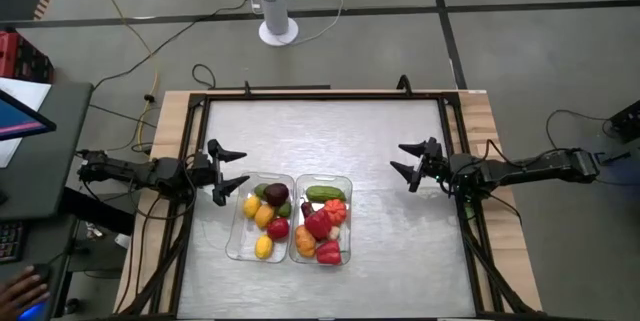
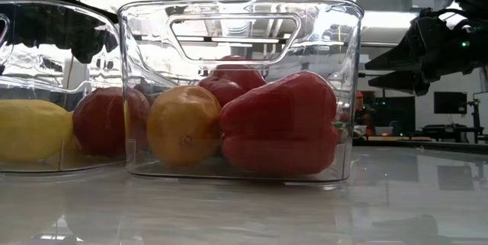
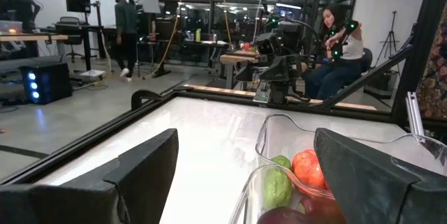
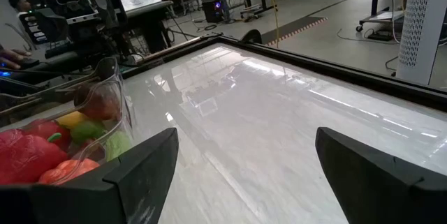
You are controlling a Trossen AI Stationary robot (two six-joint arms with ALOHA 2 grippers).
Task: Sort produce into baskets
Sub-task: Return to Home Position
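Observation:
Two clear plastic baskets stand side by side on the table near its front middle. The left basket (image 1: 262, 219) holds yellow, red, green and dark maroon pieces. The right basket (image 1: 322, 219) holds red, orange, green and whitish pieces; in the low view it (image 2: 240, 85) shows a red pepper (image 2: 280, 123) and an orange piece (image 2: 183, 125). My left gripper (image 1: 232, 173) is open and empty just left of the left basket. My right gripper (image 1: 408, 161) is open and empty, well to the right of the baskets.
A raised dark frame (image 1: 320, 96) borders the table. A white fan stand (image 1: 278, 31) and cables lie on the floor beyond the far edge. Bare table surface (image 1: 330, 136) lies behind the baskets. People show in the room beyond (image 3: 342, 39).

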